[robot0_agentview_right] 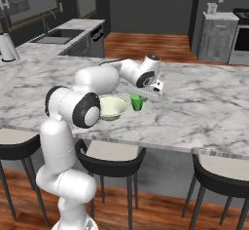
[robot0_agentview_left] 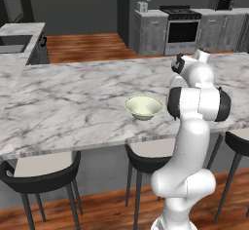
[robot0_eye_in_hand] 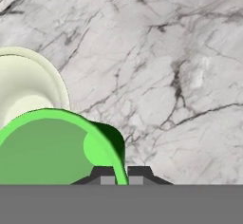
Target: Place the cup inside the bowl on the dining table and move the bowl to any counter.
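The bright green cup (robot0_agentview_right: pixel 137 103) stands just right of the pale cream-green bowl (robot0_agentview_right: pixel 113 106) on the marble dining table (robot0_agentview_right: pixel 204 102). My gripper (robot0_agentview_right: pixel 139 96) comes down on the cup's rim from above. In the hand view the cup (robot0_eye_in_hand: pixel 52 147) is close and large at the lower left, and its wall runs between the two fingertips of my gripper (robot0_eye_in_hand: pixel 121 176), which is shut on it. The bowl (robot0_eye_in_hand: pixel 28 85) lies just beyond the cup. From the left base view the bowl (robot0_agentview_left: pixel 143 106) sits near the table's front edge (robot0_agentview_left: pixel 73 146), beside my arm. Whether the cup is touching the table is unclear.
Dark stools (robot0_agentview_left: pixel 41 173) (robot0_agentview_right: pixel 109 156) stand along the table's near side. A marble counter with a sink (robot0_agentview_right: pixel 58 36) and a white paper towel roll (robot0_agentview_right: pixel 6 47) lies to the left. Grey cabinets (robot0_agentview_left: pixel 151 31) and a stove (robot0_agentview_left: pixel 182 29) line the back wall.
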Available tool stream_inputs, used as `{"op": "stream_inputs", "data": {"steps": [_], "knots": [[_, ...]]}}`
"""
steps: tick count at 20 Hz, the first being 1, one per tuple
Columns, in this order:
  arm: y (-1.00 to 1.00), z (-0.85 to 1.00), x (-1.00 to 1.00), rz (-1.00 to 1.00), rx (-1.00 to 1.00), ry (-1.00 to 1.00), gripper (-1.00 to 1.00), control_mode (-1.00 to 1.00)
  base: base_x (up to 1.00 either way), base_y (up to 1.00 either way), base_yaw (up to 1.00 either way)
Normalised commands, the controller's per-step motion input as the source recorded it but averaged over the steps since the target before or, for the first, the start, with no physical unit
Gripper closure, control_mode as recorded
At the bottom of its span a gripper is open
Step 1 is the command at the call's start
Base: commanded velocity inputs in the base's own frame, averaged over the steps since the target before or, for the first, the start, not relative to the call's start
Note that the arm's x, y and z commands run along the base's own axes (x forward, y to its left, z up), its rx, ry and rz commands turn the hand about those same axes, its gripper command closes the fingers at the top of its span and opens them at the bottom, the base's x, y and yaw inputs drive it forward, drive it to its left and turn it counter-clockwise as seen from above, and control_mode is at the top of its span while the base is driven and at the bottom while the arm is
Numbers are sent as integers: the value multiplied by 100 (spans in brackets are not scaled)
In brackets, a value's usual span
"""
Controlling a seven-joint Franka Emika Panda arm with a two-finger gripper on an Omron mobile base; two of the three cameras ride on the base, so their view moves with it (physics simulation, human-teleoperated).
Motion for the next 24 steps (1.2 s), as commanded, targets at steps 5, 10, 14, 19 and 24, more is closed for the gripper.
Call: {"op": "stream_inputs", "data": {"steps": [5,10,14,19,24], "knots": [[45,25,0,5,0,0,100,-100,0,0,0],[51,20,0,5,0,0,100,-100,0,0,0],[47,14,0,5,0,0,100,-100,0,0,0],[46,11,0,3,0,0,100,-100,0,0,0],[39,0,4,0,0,0,100,-100,0,0,0]]}}
